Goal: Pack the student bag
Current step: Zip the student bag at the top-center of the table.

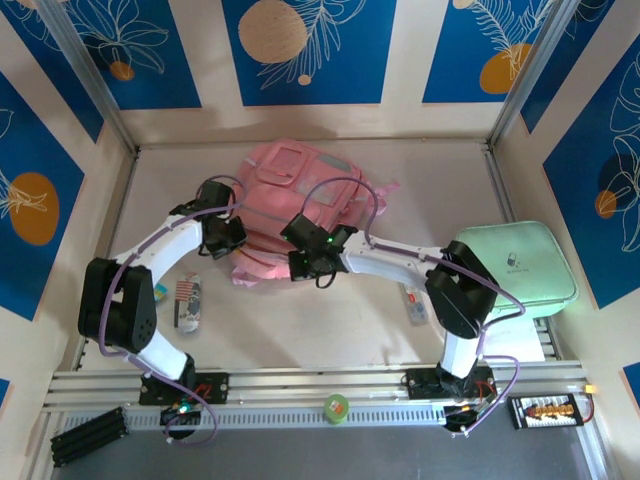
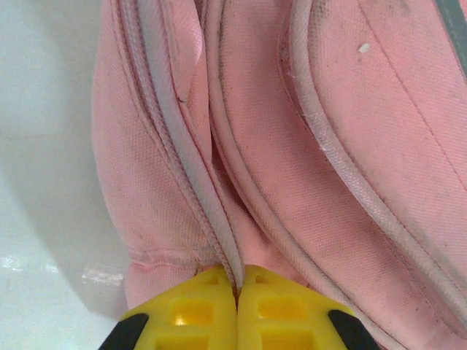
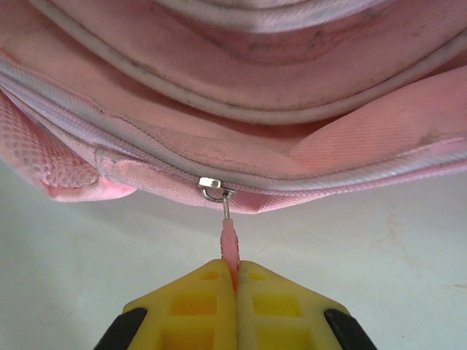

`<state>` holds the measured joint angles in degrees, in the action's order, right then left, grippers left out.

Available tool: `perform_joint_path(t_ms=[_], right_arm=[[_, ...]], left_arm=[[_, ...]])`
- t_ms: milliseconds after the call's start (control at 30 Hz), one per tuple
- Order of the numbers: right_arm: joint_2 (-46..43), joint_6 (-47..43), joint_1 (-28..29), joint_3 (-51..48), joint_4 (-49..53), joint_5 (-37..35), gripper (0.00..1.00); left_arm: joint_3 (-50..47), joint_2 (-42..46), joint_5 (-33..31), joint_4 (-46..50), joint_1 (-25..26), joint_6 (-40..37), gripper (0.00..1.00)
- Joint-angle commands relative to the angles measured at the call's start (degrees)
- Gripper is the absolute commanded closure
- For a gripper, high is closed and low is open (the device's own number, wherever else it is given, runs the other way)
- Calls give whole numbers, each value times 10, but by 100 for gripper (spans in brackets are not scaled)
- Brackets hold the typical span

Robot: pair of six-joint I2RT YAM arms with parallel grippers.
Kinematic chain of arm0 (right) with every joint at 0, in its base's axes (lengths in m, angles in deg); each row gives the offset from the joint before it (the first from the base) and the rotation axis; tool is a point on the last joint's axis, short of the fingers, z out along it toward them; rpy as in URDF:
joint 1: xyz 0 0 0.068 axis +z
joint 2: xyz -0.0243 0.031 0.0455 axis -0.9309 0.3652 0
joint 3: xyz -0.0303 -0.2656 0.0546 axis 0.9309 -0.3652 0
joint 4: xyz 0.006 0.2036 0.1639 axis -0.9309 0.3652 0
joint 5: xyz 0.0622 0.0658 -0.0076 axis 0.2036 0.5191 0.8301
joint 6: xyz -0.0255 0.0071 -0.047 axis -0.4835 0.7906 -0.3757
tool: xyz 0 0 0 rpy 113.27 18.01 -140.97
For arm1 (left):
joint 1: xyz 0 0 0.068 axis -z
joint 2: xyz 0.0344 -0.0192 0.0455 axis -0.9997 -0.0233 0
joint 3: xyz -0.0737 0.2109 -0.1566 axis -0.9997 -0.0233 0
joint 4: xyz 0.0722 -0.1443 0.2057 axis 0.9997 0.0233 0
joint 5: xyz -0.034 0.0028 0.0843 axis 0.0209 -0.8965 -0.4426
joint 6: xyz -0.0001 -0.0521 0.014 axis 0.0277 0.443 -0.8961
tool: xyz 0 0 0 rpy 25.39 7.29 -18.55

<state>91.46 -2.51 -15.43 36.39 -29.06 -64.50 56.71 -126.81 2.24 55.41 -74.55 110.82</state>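
student bag (image 1: 290,185) lies flat on the desk (image 1: 330,330), centre toward the far edge. left tool (image 2: 237,292) pressed together, pinching a piped seam fold at the bag's near left side. right tool (image 3: 236,281) pressed together on the pink zipper pull (image 3: 229,244) at the bag's near edge; mint-green case (image 1: 515,262) at the desk's right edge, well apart.

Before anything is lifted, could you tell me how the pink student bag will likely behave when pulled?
The student bag is probably floppy: its fabric folds and bunches where the left claw pinches a seam. It would likely sag when lifted. The zip pull in the right claw looks thin, so it may slip out.
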Motion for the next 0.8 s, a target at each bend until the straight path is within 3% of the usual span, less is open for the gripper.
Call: perform_joint_path(t_ms=[0,200,767], right_arm=[[25,-4,-12,13,16,41,98],[38,4,-18,23,-5,34,79],[80,-65,-14,72,-1,-14,76]], left_arm=[[3,24,0,-15,-8,-6,100],[-4,27,7,-20,-7,-1,100],[-4,29,9,-22,-7,-1,100]])
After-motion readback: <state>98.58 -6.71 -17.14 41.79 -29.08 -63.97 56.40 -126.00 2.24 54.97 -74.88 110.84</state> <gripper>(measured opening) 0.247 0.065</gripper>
